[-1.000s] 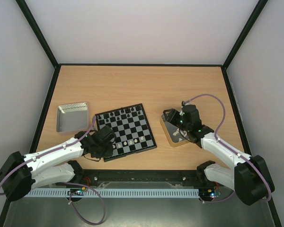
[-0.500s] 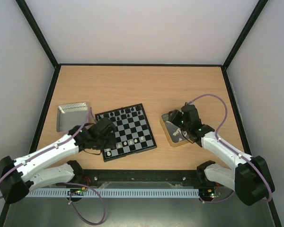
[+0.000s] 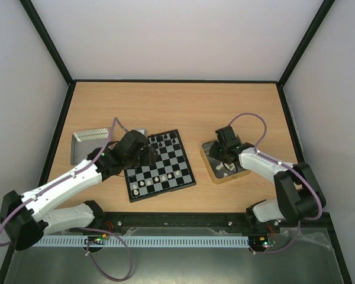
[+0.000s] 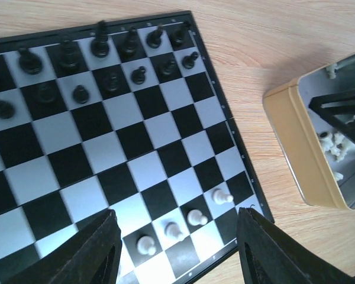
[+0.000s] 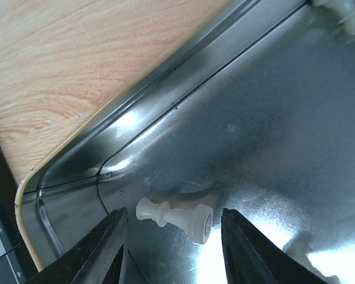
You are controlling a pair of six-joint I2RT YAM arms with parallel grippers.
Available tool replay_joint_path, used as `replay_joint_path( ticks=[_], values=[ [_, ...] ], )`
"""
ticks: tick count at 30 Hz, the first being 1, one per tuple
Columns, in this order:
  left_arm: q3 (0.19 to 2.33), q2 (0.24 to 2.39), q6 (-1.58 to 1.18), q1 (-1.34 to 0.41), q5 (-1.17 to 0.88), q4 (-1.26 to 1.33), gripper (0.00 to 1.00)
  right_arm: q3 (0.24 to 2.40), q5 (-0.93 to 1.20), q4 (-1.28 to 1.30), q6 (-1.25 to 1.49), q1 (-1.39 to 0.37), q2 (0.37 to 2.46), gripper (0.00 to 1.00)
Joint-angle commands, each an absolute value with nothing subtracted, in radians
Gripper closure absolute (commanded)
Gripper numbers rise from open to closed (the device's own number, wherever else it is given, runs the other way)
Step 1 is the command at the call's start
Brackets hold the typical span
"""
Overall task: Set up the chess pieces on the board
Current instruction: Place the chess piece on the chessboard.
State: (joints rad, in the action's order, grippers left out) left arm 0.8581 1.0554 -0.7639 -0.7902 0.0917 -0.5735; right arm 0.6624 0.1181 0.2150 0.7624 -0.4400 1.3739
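Our right gripper (image 5: 174,212) is down inside the gold-rimmed tray (image 4: 296,142), which sits at 3 o'clock from the board (image 3: 176,161). Its jaws stand on either side of a white pawn (image 5: 176,218) that lies on its side on the tray floor. A sliver of metal shows at each end of the pawn, so we read the jaws as apart and not yet pinching. The pawn lies close to the tray's corner, which is probably why the fingers line up along its length rather than across it.

More loose white pieces (image 4: 334,142) are heaped elsewhere in that tray. It serves as the supply for the white side.

Our left gripper (image 4: 176,214) hangs above the board with its jaws wide and nothing between them. It holds nothing.

On the board, the black pieces (image 4: 100,44) fill the two rows along the 12 o'clock edge in the top view. They look nearly complete. Most of the white pawns (image 4: 195,218) stand in the second row from the 6 o'clock edge, and the back row looks bare but for a white piece at its left end.

We judge that black is almost set and white is partly set. The silver tray (image 3: 86,139), at 10 o'clock from the board, is partly hidden by the left arm. We cannot tell what it holds.
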Motion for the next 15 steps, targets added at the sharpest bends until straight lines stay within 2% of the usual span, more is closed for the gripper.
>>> replay_joint_path(
  ticks=[1, 9, 15],
  values=[
    [0.861, 1.118, -0.710, -0.782, 0.014, -0.440, 0.45, 0.717, 0.148, 0.289, 0.681, -0.439, 1.425, 0.58],
    [0.858, 1.157, -0.680, -0.781, 0.001, -0.403, 0.45, 0.734, 0.127, 0.333, 0.639, -0.439, 1.500, 0.65],
    [0.848, 1.163, -0.680, -0.781, -0.004, -0.383, 0.45, 0.712, 0.043, 0.278, 0.687, -0.438, 1.480, 0.73]
  ],
)
